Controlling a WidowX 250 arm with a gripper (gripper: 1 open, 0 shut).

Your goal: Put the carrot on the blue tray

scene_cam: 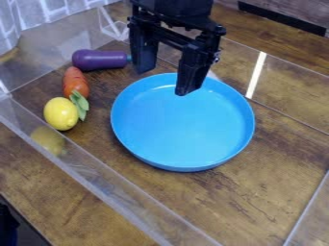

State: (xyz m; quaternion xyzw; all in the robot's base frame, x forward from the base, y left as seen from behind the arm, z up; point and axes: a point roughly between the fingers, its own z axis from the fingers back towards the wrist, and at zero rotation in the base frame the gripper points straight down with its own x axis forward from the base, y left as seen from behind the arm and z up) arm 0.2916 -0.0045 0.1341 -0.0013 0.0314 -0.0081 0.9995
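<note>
Carrot point(76, 81) lies at left of frame on the table point(276, 207), wedged between eggplant point(100, 59) and lemon point(60, 113); blue tray point(183, 154) holds nothing. My tool point(164, 81) hangs open, empty. I risk nudging either neighbour when grasping.

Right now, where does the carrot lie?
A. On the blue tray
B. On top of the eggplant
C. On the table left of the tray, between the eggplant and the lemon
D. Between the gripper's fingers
C: the carrot rests on the table left of the blue tray, with the eggplant behind it and the lemon in front, while the gripper hangs open and empty.
</note>
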